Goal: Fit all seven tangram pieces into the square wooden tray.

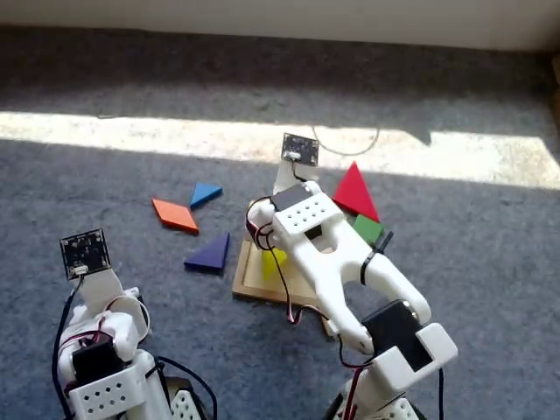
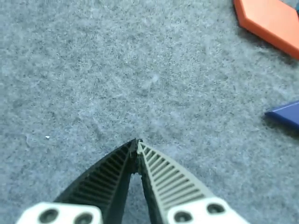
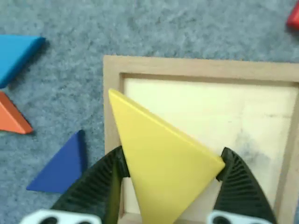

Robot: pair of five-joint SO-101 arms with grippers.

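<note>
Grey carpet (image 1: 105, 175): right fingers (image 3: 93, 182) clamp yellow triangle (image 3: 163, 163) over tray (image 3: 196, 65); left fingers (image 2: 163, 172) closed, empty.

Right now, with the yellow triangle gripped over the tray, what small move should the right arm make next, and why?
Probably nudge the right hand slightly toward the middle of the wooden tray before lowering: one tip of the yellow triangle seems to overlap the rim, so it could catch there.

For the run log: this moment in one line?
right fingers: shut on yellow triangle over tray | left fingers: shut, above carpet
</note>
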